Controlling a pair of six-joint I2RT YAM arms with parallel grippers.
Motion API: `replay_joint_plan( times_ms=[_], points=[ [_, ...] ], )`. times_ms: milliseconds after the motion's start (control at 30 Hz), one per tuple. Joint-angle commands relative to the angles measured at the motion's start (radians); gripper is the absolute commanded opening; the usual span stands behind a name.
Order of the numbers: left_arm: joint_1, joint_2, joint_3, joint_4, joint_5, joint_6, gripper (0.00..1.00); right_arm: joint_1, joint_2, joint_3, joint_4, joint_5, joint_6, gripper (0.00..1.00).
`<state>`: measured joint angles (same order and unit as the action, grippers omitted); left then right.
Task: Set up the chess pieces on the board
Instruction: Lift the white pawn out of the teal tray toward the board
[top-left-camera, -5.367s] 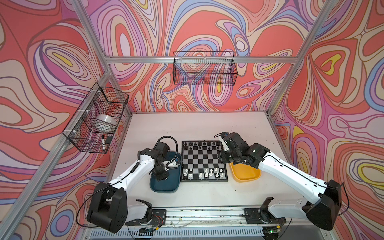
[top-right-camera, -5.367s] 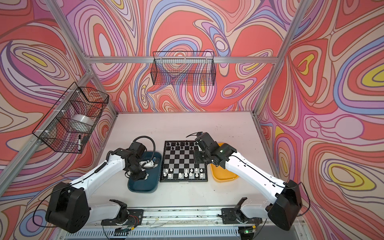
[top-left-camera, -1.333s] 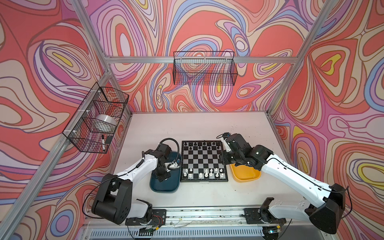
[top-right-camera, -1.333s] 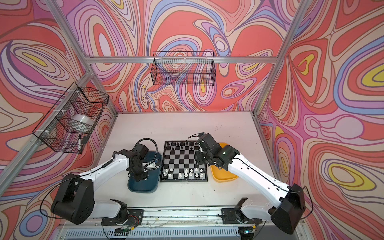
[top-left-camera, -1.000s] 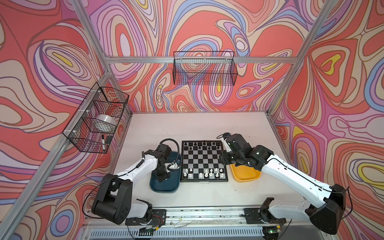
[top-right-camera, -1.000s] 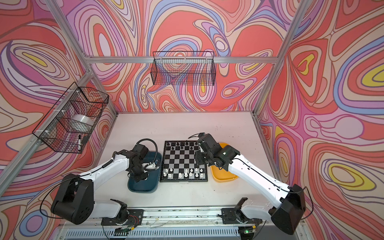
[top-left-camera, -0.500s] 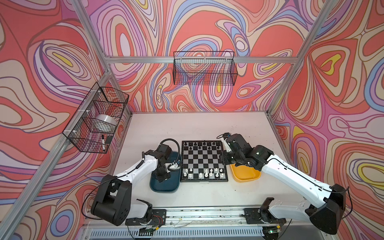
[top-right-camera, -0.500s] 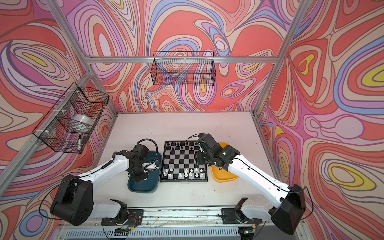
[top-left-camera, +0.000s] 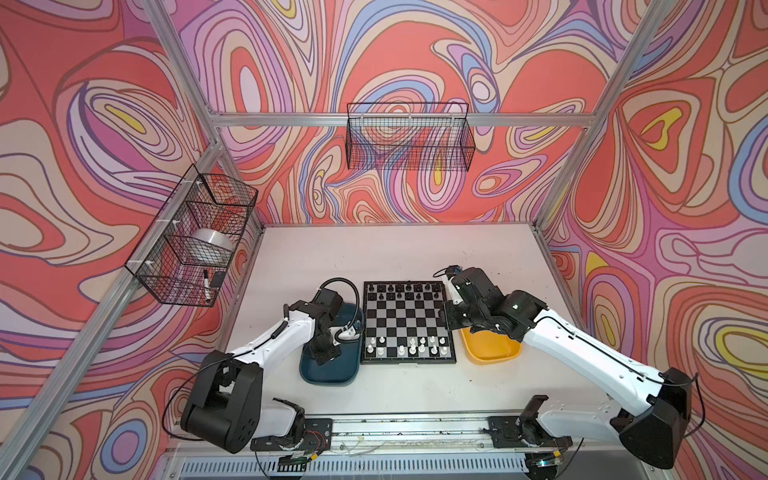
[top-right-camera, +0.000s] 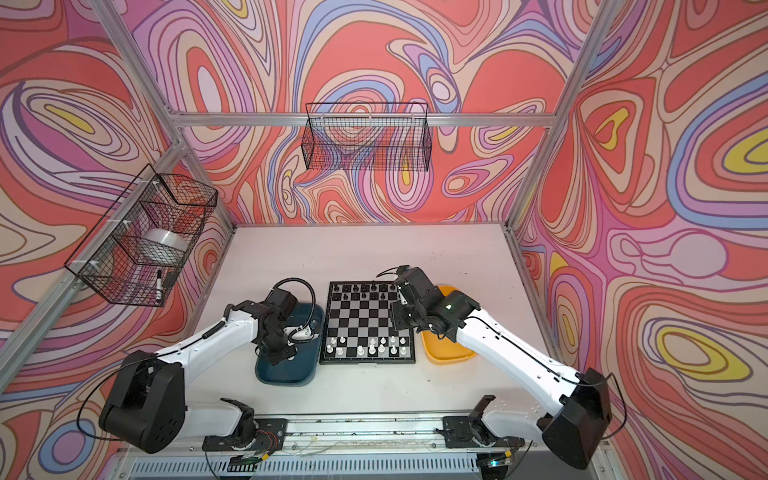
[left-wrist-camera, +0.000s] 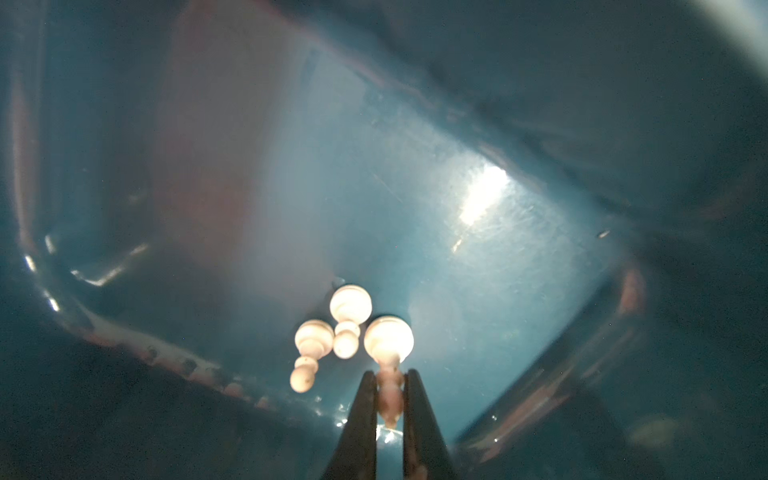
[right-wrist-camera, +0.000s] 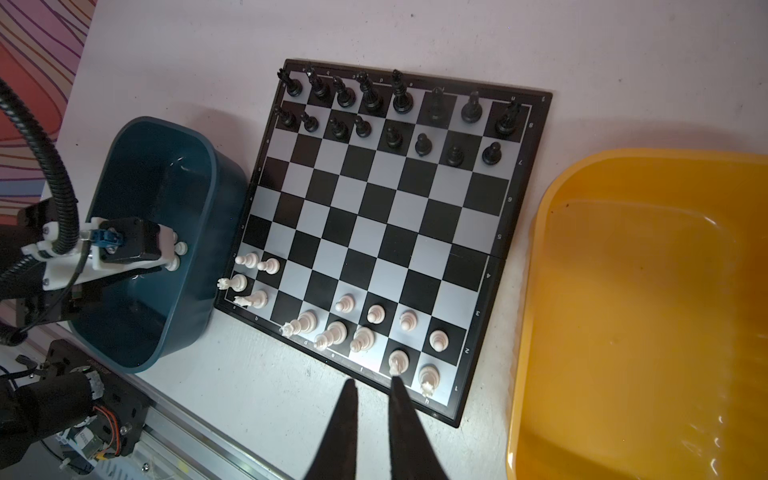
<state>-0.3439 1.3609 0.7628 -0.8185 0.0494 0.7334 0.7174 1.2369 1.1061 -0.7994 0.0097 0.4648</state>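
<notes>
Chessmen (left-wrist-camera: 350, 307) in teal tray (left-wrist-camera: 457, 270): three white (left jaws clamp one); right jaws closed, empty.

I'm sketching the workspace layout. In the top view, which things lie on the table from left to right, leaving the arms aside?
teal tray → board → yellow tray

Both top views looking down from high in front over the whole table (top-left-camera: 374, 249), left wrist camera pressing close into the teal tray (left-wrist-camera: 457, 208), right wrist camera looking down on the board (right-wrist-camera: 386, 216), sharing it with them.
</notes>
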Motion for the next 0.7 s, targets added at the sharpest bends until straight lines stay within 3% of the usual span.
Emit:
replay_joint_plan(
  times_ms=[0,667],
  points=[
    [-0.009,-0.023,-0.010,-0.028,-0.005,0.020,0.10,0.008,-0.004,-0.013,0.009,0.007,0.000,0.15],
    [-0.029,-0.037,0.094,-0.142,-0.014,0.035,0.10,0.007,0.008,-0.019,0.027,0.004,-0.002,0.15]
  ],
)
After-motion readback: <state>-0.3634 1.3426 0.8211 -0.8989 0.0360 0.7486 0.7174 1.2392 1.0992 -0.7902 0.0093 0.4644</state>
